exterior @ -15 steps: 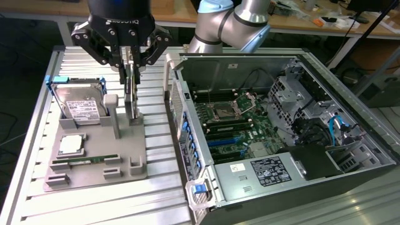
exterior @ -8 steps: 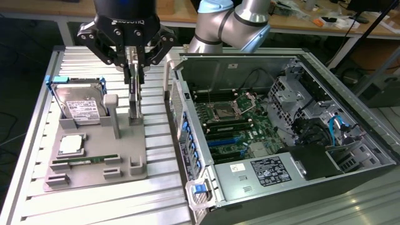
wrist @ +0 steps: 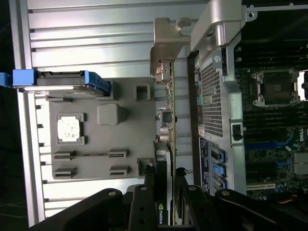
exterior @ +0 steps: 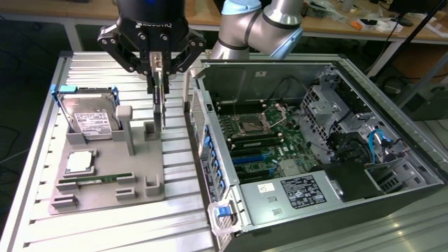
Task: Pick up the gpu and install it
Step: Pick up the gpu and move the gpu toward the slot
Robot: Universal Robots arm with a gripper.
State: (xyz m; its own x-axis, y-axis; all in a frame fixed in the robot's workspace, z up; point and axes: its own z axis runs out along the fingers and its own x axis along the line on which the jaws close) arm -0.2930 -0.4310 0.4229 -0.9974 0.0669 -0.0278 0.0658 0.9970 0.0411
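One open black tower computer case (exterior: 336, 157) lies beside the black gripper (exterior: 159, 71), with a grey moulded parts tray (exterior: 105, 178) beneath it. The jaws are partly closed, pinching the thin dark gpu card (exterior: 160, 102) by its upper edge so it hangs edge-on below. I judge the card stiff, light and fragile, best held by its bare edges. Its fan face is hidden, and I cannot tell whether its lower edge touches the tray

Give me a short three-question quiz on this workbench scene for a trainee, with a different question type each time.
1. Multiple choice: the jaws are closed on A) the memory stick, B) the gpu, C) the processor.
2. True or false: the gpu stands on edge over the grey tray, outside the computer case.
3. Short answer: which white-labelled part in a blue frame stands at the tray's corner?
Key: 1 B. 2 True. 3 The hard drive.
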